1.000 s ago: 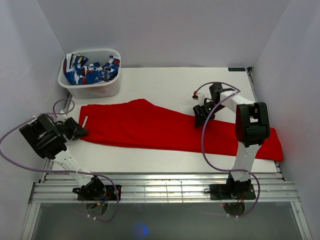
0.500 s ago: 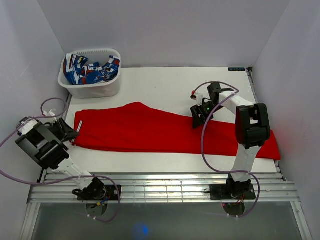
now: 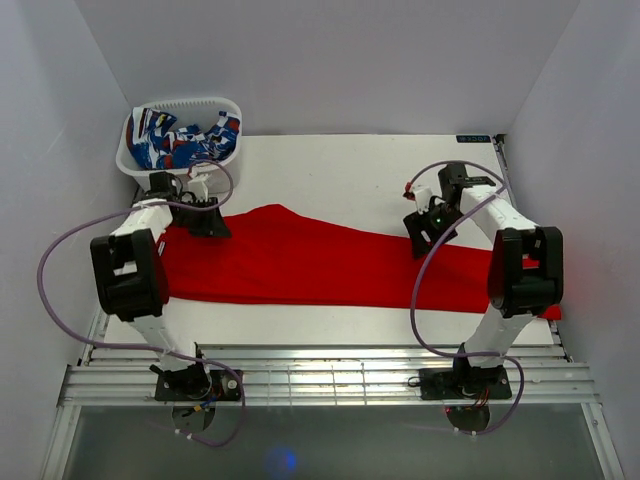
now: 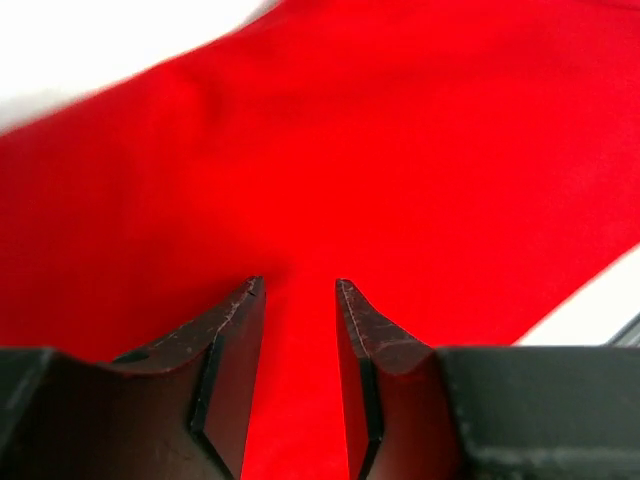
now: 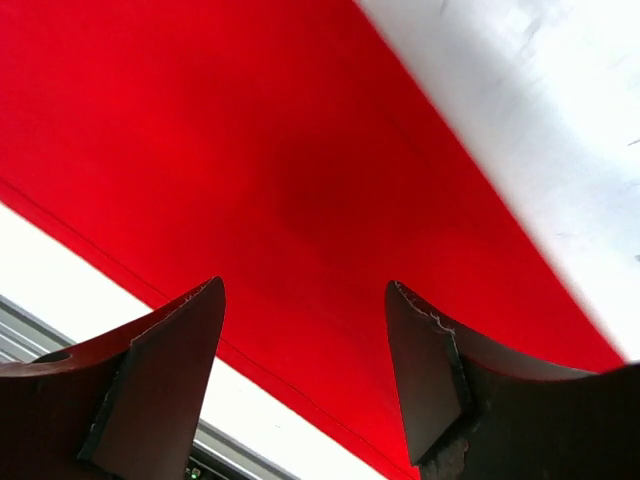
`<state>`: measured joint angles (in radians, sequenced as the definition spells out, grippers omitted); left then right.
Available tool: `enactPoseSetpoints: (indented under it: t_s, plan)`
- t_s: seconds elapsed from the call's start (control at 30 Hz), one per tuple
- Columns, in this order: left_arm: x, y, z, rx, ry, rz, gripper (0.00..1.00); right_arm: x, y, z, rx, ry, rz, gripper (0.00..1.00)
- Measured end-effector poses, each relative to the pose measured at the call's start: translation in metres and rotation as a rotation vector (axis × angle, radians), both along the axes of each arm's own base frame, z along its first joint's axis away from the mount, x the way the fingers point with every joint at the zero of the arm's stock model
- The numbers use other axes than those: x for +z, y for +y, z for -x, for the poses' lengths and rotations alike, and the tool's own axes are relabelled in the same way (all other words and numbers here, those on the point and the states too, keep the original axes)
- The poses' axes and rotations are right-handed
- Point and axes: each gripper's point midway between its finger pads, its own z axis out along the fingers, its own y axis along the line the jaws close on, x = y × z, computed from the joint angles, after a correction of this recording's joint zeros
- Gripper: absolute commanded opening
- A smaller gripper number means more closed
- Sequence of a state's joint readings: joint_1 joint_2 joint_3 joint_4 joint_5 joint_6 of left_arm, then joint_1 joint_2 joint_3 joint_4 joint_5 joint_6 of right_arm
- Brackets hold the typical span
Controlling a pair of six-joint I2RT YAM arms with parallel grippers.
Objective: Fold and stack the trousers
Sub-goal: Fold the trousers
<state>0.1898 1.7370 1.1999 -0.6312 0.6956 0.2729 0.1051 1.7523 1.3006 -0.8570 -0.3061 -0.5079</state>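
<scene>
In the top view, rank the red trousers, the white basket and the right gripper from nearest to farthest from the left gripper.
1. The trousers: right beneath the left gripper, which is over their far left edge.
2. The white basket: just beyond that gripper, in the table's far left corner.
3. The right gripper: across the table, over the right part of the trousers.

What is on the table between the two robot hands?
Only the plain bright red soft-fabric trousers, lying flat from the left fingers across to the right fingers. The top view shows nothing else there.
</scene>
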Motion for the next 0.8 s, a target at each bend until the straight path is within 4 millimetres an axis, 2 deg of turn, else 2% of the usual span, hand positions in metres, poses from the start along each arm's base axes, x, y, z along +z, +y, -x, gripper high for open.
enactPoseSetpoints:
  t_s: [0.1,0.2,0.33,0.43,0.57,0.7,0.8]
  plan:
    - [-0.046,0.011,0.0,0.088,0.147,-0.01,0.42,-0.029,-0.01,0.018,-0.008,0.094,0.061,0.71]
    - [-0.06,0.026,0.004,0.176,0.207,-0.006,0.4,-0.049,-0.012,0.018,-0.023,0.155,0.083,0.7]
    - [-0.061,0.07,0.006,0.308,0.22,-0.018,0.4,-0.047,-0.004,0.006,-0.056,0.159,0.057,0.7]
    - [-0.061,0.11,0.016,0.412,0.235,0.003,0.4,-0.045,0.014,-0.003,-0.06,0.151,-0.001,0.74]
    - [-0.062,0.152,0.028,0.501,0.242,-0.015,0.4,-0.04,0.031,-0.016,-0.046,0.102,-0.051,0.77]
    - [-0.061,0.179,0.032,0.53,0.231,-0.101,0.4,-0.024,0.019,-0.023,-0.091,0.064,-0.07,0.79]
    - [-0.061,0.192,0.032,0.525,0.231,-0.165,0.4,0.0,-0.018,-0.032,-0.182,-0.006,-0.079,0.79]
